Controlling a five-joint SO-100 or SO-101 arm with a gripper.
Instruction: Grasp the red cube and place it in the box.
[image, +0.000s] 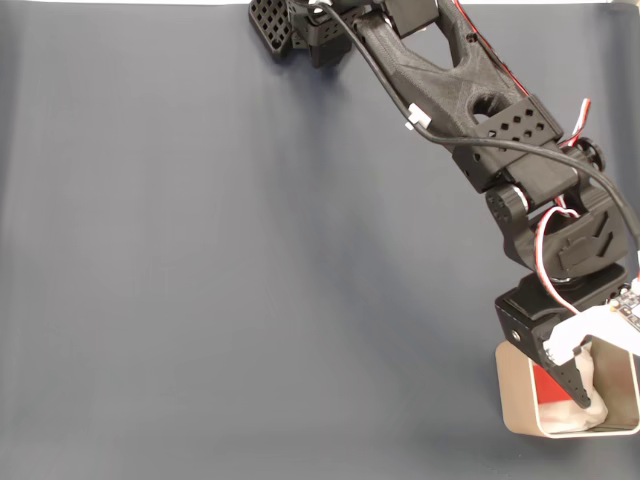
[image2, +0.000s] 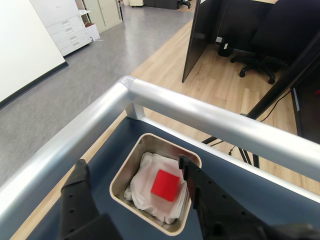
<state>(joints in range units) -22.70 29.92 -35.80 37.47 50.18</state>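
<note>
Dark blue-grey cloth (image: 200, 280) covers the table, smooth and faintly creased in the fixed view, with the black arm (image: 450, 90) reaching down from the top edge to the lower right corner. Seen from the wrist, a rounded aluminium rail (image2: 200, 117) frames the table corner; beyond it lie grey carpet (image2: 75, 85) at left, pale wood flooring (image2: 210, 75), dark partitions and a black office chair (image2: 257, 55) at right. Just inside the rail corner sits the box (image2: 121, 172), its white wadding (image2: 145, 182) holding the red cube (image2: 166, 185). Above it the gripper (image2: 132, 167) hangs with fingers spread apart, empty, one finger (image2: 76, 190) left of the box and the other just beside the cube.
</note>
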